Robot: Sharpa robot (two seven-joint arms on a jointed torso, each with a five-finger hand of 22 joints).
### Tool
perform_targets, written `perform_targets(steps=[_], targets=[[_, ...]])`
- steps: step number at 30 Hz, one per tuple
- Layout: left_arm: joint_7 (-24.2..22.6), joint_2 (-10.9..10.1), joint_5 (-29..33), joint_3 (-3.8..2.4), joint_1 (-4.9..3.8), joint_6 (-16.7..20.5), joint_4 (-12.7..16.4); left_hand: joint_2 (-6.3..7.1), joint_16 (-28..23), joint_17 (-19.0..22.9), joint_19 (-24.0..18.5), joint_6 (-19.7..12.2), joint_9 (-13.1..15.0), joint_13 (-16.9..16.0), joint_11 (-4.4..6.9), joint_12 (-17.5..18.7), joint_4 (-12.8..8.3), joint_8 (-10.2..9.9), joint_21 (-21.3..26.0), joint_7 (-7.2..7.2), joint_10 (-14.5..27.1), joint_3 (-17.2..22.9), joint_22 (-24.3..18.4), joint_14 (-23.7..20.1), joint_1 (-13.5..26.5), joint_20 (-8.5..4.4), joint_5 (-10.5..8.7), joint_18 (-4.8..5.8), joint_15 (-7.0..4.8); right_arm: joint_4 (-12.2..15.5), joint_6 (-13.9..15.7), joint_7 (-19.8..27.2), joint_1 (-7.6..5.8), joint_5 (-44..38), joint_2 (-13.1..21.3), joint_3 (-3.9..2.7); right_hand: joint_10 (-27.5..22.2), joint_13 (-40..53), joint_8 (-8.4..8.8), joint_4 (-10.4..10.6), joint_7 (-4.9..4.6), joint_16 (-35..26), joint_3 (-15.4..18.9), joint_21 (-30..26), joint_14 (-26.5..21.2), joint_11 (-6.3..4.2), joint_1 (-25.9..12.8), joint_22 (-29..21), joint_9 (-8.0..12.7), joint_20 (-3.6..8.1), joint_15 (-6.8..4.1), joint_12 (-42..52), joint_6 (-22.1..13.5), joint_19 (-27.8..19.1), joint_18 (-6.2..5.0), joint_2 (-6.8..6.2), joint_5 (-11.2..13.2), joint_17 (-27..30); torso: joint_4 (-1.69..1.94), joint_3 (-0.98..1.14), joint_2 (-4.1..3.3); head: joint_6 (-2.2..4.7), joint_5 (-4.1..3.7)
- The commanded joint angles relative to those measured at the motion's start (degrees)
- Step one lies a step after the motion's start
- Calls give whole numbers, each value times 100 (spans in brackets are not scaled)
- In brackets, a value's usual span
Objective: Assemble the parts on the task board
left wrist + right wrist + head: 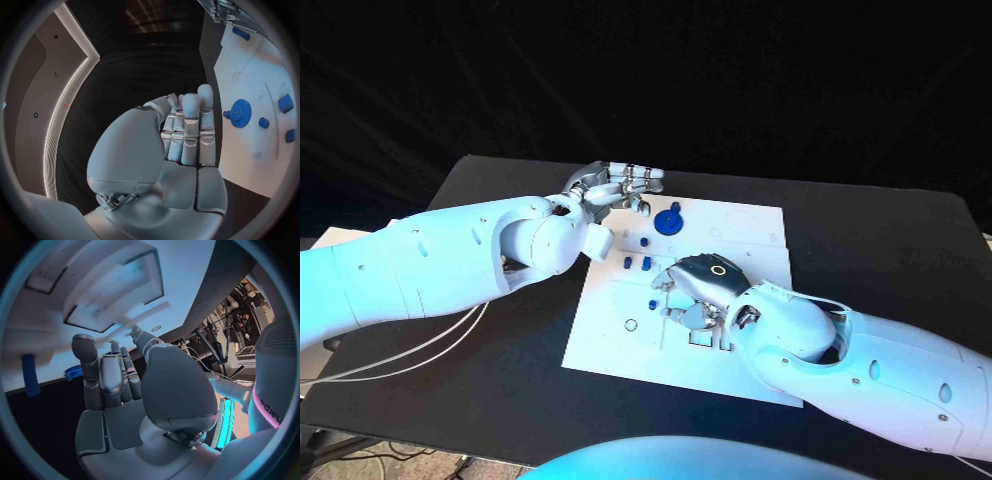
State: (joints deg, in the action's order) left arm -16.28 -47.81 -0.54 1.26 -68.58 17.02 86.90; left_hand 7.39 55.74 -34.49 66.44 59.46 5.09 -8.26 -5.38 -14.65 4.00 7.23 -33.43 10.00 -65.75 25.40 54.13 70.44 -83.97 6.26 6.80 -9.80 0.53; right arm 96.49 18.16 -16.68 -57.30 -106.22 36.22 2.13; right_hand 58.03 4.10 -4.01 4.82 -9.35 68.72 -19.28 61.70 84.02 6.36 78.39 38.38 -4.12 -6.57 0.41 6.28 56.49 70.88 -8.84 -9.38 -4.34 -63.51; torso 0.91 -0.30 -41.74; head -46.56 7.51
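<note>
The white square task board [733, 370] is lying mid-table on the black table [906, 240], with bare black surface showing around its edges. The left hand [610, 185] is hovering at the board's far left corner, fingers straight, close together, holding nothing. The round blue gear part [671, 221] is lying just beside it. The right hand [704, 290] is moving over the board's middle, holding nothing. Small blue peg parts [636, 263] are lying between the hands.

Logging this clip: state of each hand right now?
Left hand: empty, fingers straight and together, near the gear.
Right hand: over the board; empty.
</note>
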Motion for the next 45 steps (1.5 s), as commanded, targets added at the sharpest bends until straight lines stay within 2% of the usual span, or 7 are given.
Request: perform_targets(steps=[1, 9, 16, 21, 26, 37, 45], targets=[[-4, -1, -20, -4, -1, -93, -5, -7, -25, 6, 39, -42, -8, -5, -1, -19, -30, -3, 25, 8, 39, -10, -5, -28, -40, -4, 8, -63, 1, 147, 727, -127, 7, -48, 125, -19, 83, 20, -40, 3, 5, 30, 29, 26, 82, -37, 113, 53, -15, 1, 34, 147, 104, -2, 3, 46, -57, -24, -2, 2, 0, 8, -15], [7, -13, -20, -4, -1, -91, -44, -14, -25, 11, 40, -43, -8, -7, 0, -26, -38, 1, 27, 8, 42, -9, -6, -30, -45, -3, 9, -64, 2, 658, 936, -200, -135, 258, 715, -135, 260, 16, -77, 26, 58, 65, -37, 92, 127, -89, 186, 140, -32, 22, 6, 377, 270, 71, 17, 121, -164, -39, -6, 3, -2, 52, -94], [10, -16, -20, -4, -1, -104, -52, -14, -25, 11, 40, -43, -8, -7, 0, -26, -38, 1, 27, 8, 42, -9, -6, -30, -45, -3, 9, -64, 2, 935, 347, -359, -490, 421, 1342, -173, 201, -34, -36, 51, 89, 31, -15, 85, 128, -99, 164, 125, -17, 26, 5, 372, 265, 74, 16, 53, -100, 8, -11, -4, 1, 117, -239], [5, 0, -20, -3, 0, -107, -56, -18, -24, 13, 41, -42, -8, -11, 1, -36, -49, 6, 29, 7, 43, -9, -7, -31, -52, -2, 9, -64, 2, 806, -241, -295, -617, 673, 1534, -175, -192, -45, 40, 169, 179, -200, 230, -175, 44, -84, 119, -260, 18, 10, 20, 265, 122, -122, -42, 12, 119, 281, -9, -3, 1, 156, -291], [-8, 9, -20, -3, 1, -109, -51, -18, -24, 13, 41, -42, -8, -11, 1, -36, -49, 6, 29, 7, 43, -9, -7, -31, -52, -2, 9, -64, 2, 655, -532, -185, -655, 804, 1552, -173, -217, -35, 31, 217, 141, -227, 348, -212, 42, -103, 142, -303, 14, 25, 15, 310, 110, -136, -47, 37, 106, 319, 3, 8, -13, 169, -321], [-12, 17, -20, -3, 2, -116, -56, -18, -24, 13, 41, -42, -8, -11, 1, -36, -49, 6, 29, 7, 43, -9, -7, -31, -52, -2, 9, -64, 2, 415, -751, -75, -654, 835, 1369, -160, -87, -24, 17, 221, 161, -224, 403, -223, 65, -111, 264, -313, 3, 36, 5, 443, 161, -111, -45, 146, 87, 330, 6, -1, -7, 159, -316], [-3, 19, -20, -3, 2, -128, -56, -18, -24, 13, 41, -42, -8, -11, 1, -36, -49, 6, 29, 7, 43, -9, -7, -31, -52, -2, 9, -64, 2, 310, -723, -28, -638, 799, 1239, -147, 316, -21, -31, 226, 153, -73, 269, -85, 146, -156, 407, -99, -26, 63, -38, 638, 357, 30, -10, 349, 107, 174, 10, -3, -5, 136, -311]])
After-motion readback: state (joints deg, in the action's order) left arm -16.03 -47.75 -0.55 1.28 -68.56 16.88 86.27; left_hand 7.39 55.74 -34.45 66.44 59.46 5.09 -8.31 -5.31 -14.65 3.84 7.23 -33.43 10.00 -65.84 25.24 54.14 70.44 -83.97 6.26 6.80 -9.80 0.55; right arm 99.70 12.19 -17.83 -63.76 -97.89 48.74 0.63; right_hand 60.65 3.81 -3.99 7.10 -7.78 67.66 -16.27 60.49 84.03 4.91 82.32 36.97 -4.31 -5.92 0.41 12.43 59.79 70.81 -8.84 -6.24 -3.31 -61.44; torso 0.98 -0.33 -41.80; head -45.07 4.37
